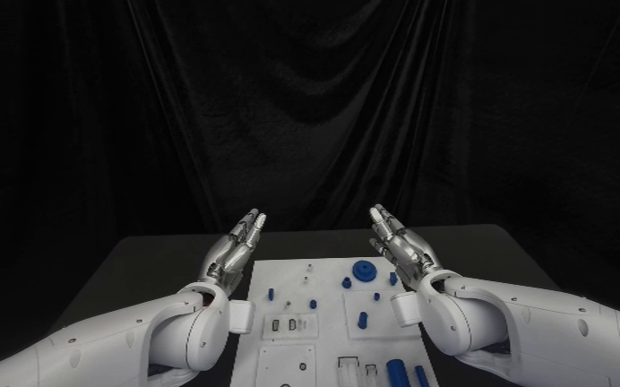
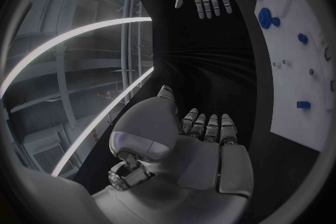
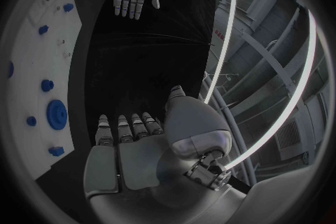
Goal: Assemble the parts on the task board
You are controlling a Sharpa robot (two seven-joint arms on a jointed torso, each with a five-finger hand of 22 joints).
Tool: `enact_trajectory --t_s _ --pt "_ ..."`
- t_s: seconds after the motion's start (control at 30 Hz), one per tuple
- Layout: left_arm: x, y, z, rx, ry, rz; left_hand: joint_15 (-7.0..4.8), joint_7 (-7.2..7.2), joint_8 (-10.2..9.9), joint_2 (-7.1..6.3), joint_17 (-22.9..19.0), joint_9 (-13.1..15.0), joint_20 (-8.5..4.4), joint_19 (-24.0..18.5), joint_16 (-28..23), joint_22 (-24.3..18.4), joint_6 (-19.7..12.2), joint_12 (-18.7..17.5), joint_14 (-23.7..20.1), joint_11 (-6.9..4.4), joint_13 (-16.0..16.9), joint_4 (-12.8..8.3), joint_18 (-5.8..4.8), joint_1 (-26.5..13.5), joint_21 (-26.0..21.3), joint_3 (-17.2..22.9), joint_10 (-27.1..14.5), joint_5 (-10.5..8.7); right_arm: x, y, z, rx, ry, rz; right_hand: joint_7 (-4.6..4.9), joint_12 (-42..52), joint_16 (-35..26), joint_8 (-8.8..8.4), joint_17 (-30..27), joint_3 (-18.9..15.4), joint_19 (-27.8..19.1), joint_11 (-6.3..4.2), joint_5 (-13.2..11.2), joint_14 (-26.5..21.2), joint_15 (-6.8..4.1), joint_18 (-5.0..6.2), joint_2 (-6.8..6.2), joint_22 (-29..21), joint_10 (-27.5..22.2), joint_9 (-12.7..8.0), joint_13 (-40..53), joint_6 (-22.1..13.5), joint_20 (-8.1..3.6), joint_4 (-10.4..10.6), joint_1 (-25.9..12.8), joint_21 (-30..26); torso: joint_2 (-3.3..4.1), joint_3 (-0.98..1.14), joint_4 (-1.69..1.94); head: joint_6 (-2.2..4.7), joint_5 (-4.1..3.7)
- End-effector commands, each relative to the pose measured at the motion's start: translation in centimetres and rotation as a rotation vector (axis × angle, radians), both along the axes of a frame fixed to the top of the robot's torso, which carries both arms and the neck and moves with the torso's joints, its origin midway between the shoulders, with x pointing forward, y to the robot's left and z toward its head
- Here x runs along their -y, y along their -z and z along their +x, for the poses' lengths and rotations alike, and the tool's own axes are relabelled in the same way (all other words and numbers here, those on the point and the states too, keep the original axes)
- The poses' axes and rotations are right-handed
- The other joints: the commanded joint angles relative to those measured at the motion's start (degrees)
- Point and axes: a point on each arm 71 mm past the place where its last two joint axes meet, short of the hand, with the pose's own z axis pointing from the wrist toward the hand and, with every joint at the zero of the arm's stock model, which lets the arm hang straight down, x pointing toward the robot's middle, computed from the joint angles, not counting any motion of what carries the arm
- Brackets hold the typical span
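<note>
Both hands raised and empty, fingers straight and apart: the left hand (image 1: 237, 245) and right hand (image 1: 400, 244) flank the far end of the white board (image 1: 330, 329), which lies mid-table between the arms, neither touching it. Small blue parts (image 1: 365, 270) sit scattered on the board — assembly appears not yet begun. The board's near end is cut off, and whether each part is seated or loose is hard to make out.

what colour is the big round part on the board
Blue. The round part stands on the white board; right wrist view shows it best.
</note>
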Motion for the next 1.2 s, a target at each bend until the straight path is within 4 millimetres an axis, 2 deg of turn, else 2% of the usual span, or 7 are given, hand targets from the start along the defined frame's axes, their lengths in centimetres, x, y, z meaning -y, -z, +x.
enact_trajectory --t_s 0.03,0.6,0.63,0.73,0.87,1.03,1.2 --pt "0.9 -1.2 0.2 0.044 0.158 -0.197 -2.70 -0.04 0.27 0.24 -0.05 0.08 1.47 0.07 -0.20 -0.09 0.42 -0.38 0.07 -0.24 -0.05 0.35 1.31 1.17 -0.20 -0.03 0.00 0.18 -0.5 -0.2 -0.1 -0.070 -0.175 0.153 -0.18 -0.28 -0.24 0.13 -0.09 -0.41 0.01 1.33 0.52 0.06 1.78 0.76 -0.02 -0.08 0.05 0.19 -0.09 0.46 1.58 -0.12 2.09 -0.22 0.22 -0.02 0.14 0.04 -0.01" --pt "1.2 -2.5 1.0 0.080 0.300 -0.346 1.61 0.85 0.44 0.36 -0.05 0.22 6.81 0.07 -0.20 -0.09 1.37 -0.38 0.07 1.23 -0.05 0.32 2.22 3.85 -0.20 1.81 0.00 4.21 0.3 -0.9 0.0 -0.120 -0.363 0.286 2.62 3.11 3.17 2.36 1.82 0.34 10.16 7.87 5.65 4.72 9.22 0.79 -1.22 2.98 1.32 1.39 0.99 6.35 7.24 -4.93 8.95 5.67 0.22 -0.02 0.14 0.04 -0.01" --pt "-1.6 -2.4 1.4 0.204 0.374 -0.217 2.06 1.40 0.50 0.29 -0.05 0.27 7.26 0.07 -0.20 -0.09 1.76 -0.38 0.07 2.15 -0.05 0.33 2.27 5.28 -0.20 2.49 0.00 6.40 2.4 -1.0 0.2 -0.107 -0.367 0.277 2.97 4.60 4.40 2.82 2.39 0.46 14.73 8.24 6.21 6.90 9.17 0.84 -1.25 3.91 1.92 1.50 1.29 7.08 7.28 -5.38 10.02 7.91 0.58 -0.25 -0.17 -5.99 1.76" --pt "-2.2 -2.5 1.2 0.228 0.389 -0.180 3.71 2.27 0.86 0.24 -0.05 0.50 9.06 0.25 -0.20 0.07 3.53 -0.12 0.07 3.35 0.24 0.36 2.24 7.14 0.00 2.78 0.65 7.84 3.0 -1.0 0.2 -0.087 -0.357 0.243 4.12 11.12 10.46 4.43 5.31 1.33 29.99 9.90 8.95 18.20 9.40 0.92 -1.41 6.53 4.61 1.97 2.49 9.92 6.97 -7.89 14.01 14.93 0.63 -0.34 -0.18 -7.19 1.61" --pt "-3.0 -2.5 1.1 0.265 0.394 -0.116 4.31 2.78 1.21 0.15 -0.05 0.65 10.12 0.52 -0.20 0.23 5.10 0.17 0.07 4.73 0.65 0.33 2.29 10.62 0.23 3.33 1.70 11.90 3.7 -1.1 0.1 -0.079 -0.362 0.203 3.09 22.70 16.72 5.55 8.01 4.03 36.08 11.25 17.77 30.20 9.12 0.99 -1.21 6.53 9.33 2.22 4.71 12.07 6.53 -13.44 21.60 16.51 0.90 -0.34 0.03 -9.15 1.86" --pt "-4.0 -2.4 1.1 0.316 0.388 -0.025 4.36 2.50 1.26 0.26 -0.05 0.67 9.52 0.25 -0.20 0.05 5.52 0.25 0.07 6.07 0.79 0.31 2.28 12.29 -0.02 3.82 2.17 13.52 4.6 -1.3 0.3 -0.081 -0.360 0.151 3.33 31.23 20.67 8.06 9.74 6.14 44.68 12.04 17.58 38.34 7.17 0.80 -1.71 8.67 13.30 3.17 6.12 17.66 4.21 -18.23 26.14 21.89 1.18 -0.38 0.57 -11.54 2.07" --pt "-5.1 -2.4 0.9 0.338 0.371 0.008 4.81 3.30 1.27 0.15 -0.05 0.69 9.74 0.24 -0.20 0.05 5.91 0.26 0.07 7.13 0.83 -0.01 2.18 14.63 -0.03 4.71 2.34 14.79 4.8 -2.1 0.7 -0.078 -0.352 0.080 3.22 35.29 22.45 9.24 10.26 6.86 49.07 11.65 18.33 43.57 5.21 1.02 -2.18 10.84 18.33 3.72 7.03 20.42 2.13 -20.50 27.60 26.38 1.15 -0.47 0.63 -15.99 3.18"
